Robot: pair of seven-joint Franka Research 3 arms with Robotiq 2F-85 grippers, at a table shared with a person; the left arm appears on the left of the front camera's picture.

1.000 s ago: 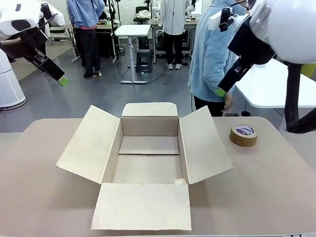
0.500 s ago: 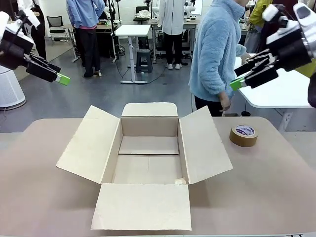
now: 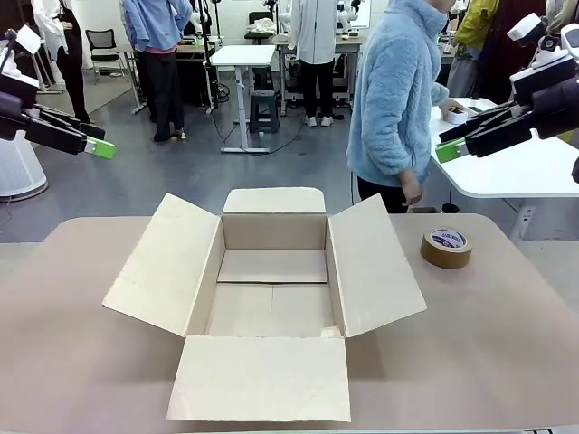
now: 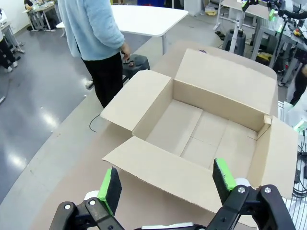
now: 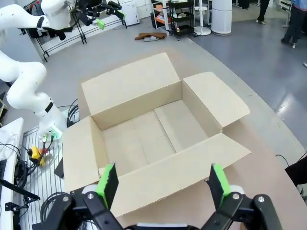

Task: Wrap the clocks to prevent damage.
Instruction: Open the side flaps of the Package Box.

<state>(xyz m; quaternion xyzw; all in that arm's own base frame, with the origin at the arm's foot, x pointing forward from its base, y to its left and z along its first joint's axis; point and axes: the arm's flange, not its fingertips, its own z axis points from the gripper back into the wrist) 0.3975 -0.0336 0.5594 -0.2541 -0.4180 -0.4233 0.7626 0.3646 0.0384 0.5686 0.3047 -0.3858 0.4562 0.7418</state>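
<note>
L gripper, R gripper wide, box, poss. tape

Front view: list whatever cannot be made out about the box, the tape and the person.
- Tape roll, front view: the print on its label is too small to read.
- Cardboard box, front view: the inner face of its near wall faces away from the camera, so it is hidden.
- Person's hand, front view: too small to tell whether it holds anything.

Floor: we see a bare grey floor.
Furniture: we make out a white standing table, a dark stool, a wide white table.
</note>
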